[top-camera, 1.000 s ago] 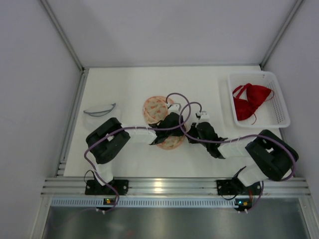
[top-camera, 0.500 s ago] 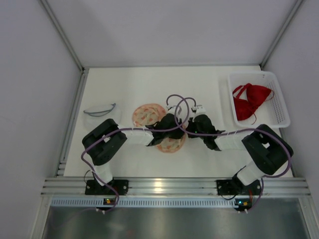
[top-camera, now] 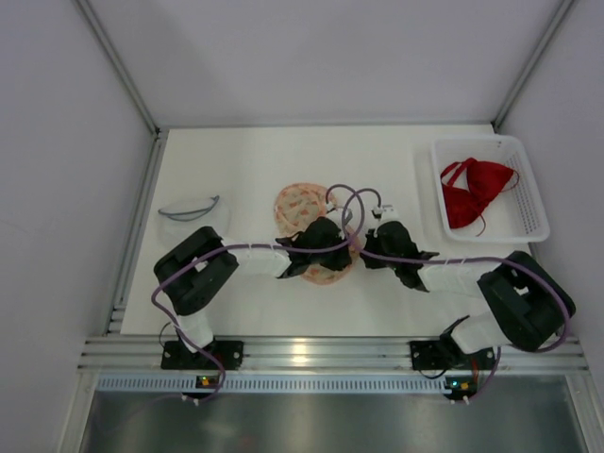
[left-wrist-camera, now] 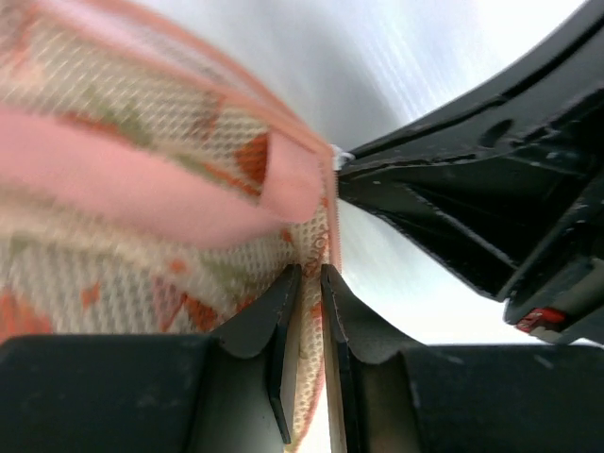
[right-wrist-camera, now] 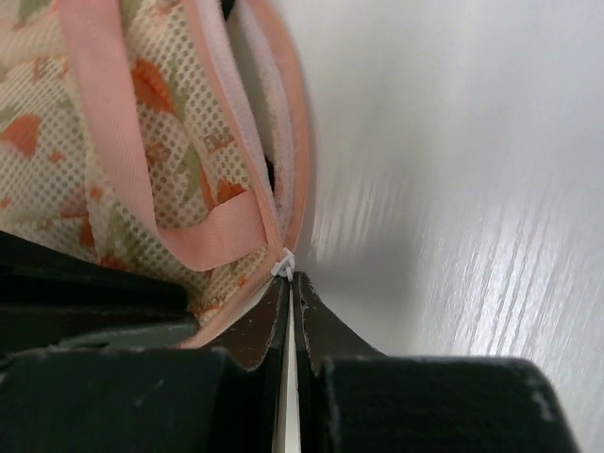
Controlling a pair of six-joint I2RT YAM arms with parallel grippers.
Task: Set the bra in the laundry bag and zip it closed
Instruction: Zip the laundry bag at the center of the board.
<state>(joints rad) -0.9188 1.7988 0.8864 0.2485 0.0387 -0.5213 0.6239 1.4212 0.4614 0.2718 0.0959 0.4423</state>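
My main worry was the grip. The left gripper (left-wrist-camera: 304,276) was pinching only a thin fold of the laundry bag (top-camera: 300,209) at its mesh edge, jaws nearly together, and netting that soft could slide out if the arms pulled apart. The right gripper (right-wrist-camera: 288,281) was pressed fully together with a small white tab (right-wrist-camera: 282,263) right at its tips. I took that for the zip pull, but I couldn't tell whether it was truly caught. If it wasn't, a tug would slip off and the zip wouldn't move. Both arms were crowded over the bag with cables (top-camera: 344,198) looping between them, so a snag or a knock seemed possible. Zipping now would shut the dark bra (top-camera: 475,189) in, since it was already inside.

The bag lay near the middle of the table, a rumpled peach-trimmed mesh with an orange and green print, partly under the arms. The red bra sat bunched in the white basket (top-camera: 534,209) at the far right corner, well apart from the bag.
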